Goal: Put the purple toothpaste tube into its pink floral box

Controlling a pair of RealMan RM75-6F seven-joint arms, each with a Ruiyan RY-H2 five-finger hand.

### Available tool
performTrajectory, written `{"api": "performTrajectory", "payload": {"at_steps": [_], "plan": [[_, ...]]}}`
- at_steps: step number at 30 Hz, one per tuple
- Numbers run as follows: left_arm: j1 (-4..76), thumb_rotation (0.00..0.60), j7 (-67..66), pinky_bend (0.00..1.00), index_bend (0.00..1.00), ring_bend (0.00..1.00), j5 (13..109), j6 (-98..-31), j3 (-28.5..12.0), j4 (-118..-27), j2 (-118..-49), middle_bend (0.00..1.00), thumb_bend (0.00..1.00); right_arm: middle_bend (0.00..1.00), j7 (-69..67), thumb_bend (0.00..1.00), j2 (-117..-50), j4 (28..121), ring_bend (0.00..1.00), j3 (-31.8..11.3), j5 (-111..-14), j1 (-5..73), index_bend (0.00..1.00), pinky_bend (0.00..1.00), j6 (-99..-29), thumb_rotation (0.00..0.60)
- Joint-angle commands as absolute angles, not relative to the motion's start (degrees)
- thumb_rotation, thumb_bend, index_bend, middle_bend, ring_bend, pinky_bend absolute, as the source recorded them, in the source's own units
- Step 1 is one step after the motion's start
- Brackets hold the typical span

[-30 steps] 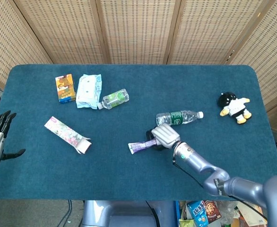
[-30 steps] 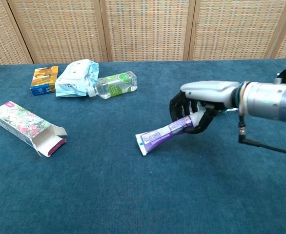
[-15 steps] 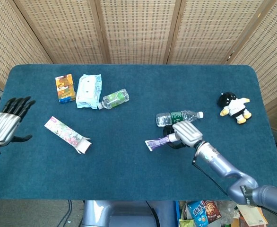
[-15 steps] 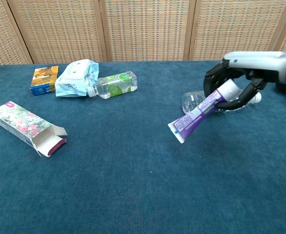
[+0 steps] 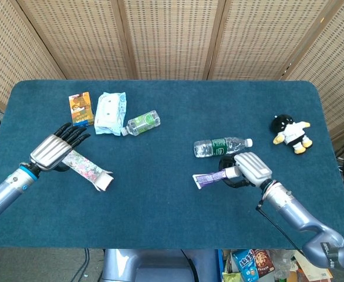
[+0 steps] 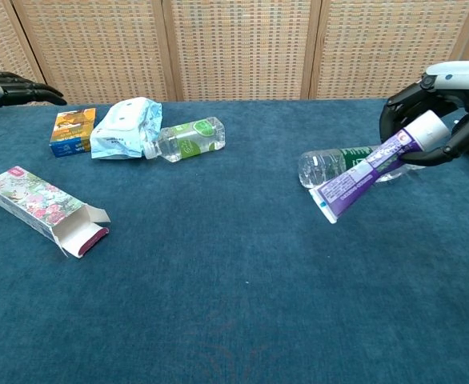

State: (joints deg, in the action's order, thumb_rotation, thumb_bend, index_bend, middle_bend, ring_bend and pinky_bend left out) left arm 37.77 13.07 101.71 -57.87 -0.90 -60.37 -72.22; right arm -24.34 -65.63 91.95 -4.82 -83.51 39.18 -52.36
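Observation:
My right hand (image 5: 248,168) (image 6: 438,112) grips the purple toothpaste tube (image 5: 210,178) (image 6: 362,176) by its cap end and holds it lifted above the table, flat end slanting down to the left. The pink floral box (image 5: 85,168) (image 6: 41,210) lies on the left of the table, its open flap end toward the middle. My left hand (image 5: 57,150) (image 6: 10,88) hovers over the box's far end with fingers spread and nothing in it; the chest view shows only part of it at the left edge.
A clear water bottle (image 5: 222,145) lies just behind the tube. At the back left sit an orange carton (image 5: 80,109), a wet-wipes pack (image 5: 110,113) and a small green-label bottle (image 5: 141,123). A penguin toy (image 5: 291,133) lies at the far right.
My right hand has lifted the tube off the table and carried it to the right. My left hand has swung in from the left table edge to above the box.

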Motion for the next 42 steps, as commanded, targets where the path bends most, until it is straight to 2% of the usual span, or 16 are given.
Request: {"api": "performTrajectory", "payload": {"at_steps": [1, 5, 6, 16, 18, 21, 24, 28, 31, 35, 42], "plan": [[39.8, 0.6, 17.8, 0.0, 0.0, 0.0, 104.1, -57.9, 1.7, -56.0, -74.8, 0.0, 0.15, 0.62, -24.2, 0.68, -65.3, 92.1, 0.47, -4.8, -83.3, 38.9, 0.65, 0.45, -52.5, 0.6], [40.9, 0.6, 21.7, 0.0, 0.0, 0.0, 105.9, -57.9, 4.2, -52.6, -76.2, 0.0, 0.15, 0.62, -23.9, 0.68, -65.0, 92.1, 0.46, -4.9, -82.9, 38.6, 0.65, 0.45, -52.6, 0.6], [41.5, 0.6, 22.4, 0.0, 0.0, 0.0, 107.2, -56.8, 6.0, -50.8, -77.2, 0.0, 0.15, 0.62, -23.9, 0.68, -64.9, 92.2, 0.47, -5.1, -82.5, 38.4, 0.65, 0.45, -52.8, 0.6], [43.1, 0.6, 25.2, 0.02, 0.0, 0.0, 109.2, -56.0, 11.0, -40.7, -84.0, 0.0, 0.15, 0.62, -22.4, 0.68, -64.9, 93.1, 0.46, -5.8, -81.4, 37.7, 0.65, 0.45, -53.3, 0.6], [43.5, 0.6, 25.1, 0.04, 0.0, 0.0, 109.3, -55.4, 11.6, -39.6, -85.1, 0.0, 0.16, 0.62, -22.3, 0.68, -64.8, 93.2, 0.47, -5.8, -81.4, 37.6, 0.65, 0.45, -53.3, 0.6], [43.9, 0.6, 25.6, 0.12, 0.0, 0.01, 109.3, -55.6, 12.2, -38.7, -86.0, 0.0, 0.21, 0.62, -22.1, 0.68, -64.7, 93.2, 0.47, -5.8, -81.5, 37.3, 0.65, 0.45, -53.5, 0.6], [44.3, 0.6, 25.9, 0.27, 0.09, 0.12, 109.5, -57.1, 12.7, -38.2, -86.6, 0.11, 0.34, 0.62, -22.1, 0.68, -64.4, 93.2, 0.47, -5.7, -81.5, 36.9, 0.65, 0.45, -53.7, 0.6], [44.1, 0.6, 25.4, 0.46, 0.36, 0.34, 109.3, -60.1, 12.5, -37.2, -87.4, 0.34, 0.53, 0.62, -22.6, 0.68, -63.9, 93.6, 0.46, -5.9, -81.7, 36.5, 0.65, 0.45, -54.2, 0.6], [44.3, 0.6, 26.7, 0.53, 0.48, 0.43, 108.8, -61.8, 12.3, -37.0, -87.5, 0.45, 0.57, 0.62, -23.2, 0.68, -63.3, 94.1, 0.46, -6.0, -81.6, 36.0, 0.65, 0.45, -54.7, 0.6], [45.2, 0.6, 27.8, 0.53, 0.5, 0.44, 108.6, -64.4, 11.8, -37.5, -86.9, 0.46, 0.57, 0.62, -23.7, 0.68, -62.6, 94.9, 0.47, -6.4, -81.3, 35.5, 0.65, 0.45, -55.2, 0.6], [50.5, 0.6, 30.2, 0.53, 0.5, 0.45, 108.7, -70.0, 8.7, -38.0, -86.1, 0.47, 0.57, 0.62, -23.4, 0.68, -59.8, 97.5, 0.47, -8.4, -78.3, 34.2, 0.65, 0.45, -57.0, 0.6]]}}
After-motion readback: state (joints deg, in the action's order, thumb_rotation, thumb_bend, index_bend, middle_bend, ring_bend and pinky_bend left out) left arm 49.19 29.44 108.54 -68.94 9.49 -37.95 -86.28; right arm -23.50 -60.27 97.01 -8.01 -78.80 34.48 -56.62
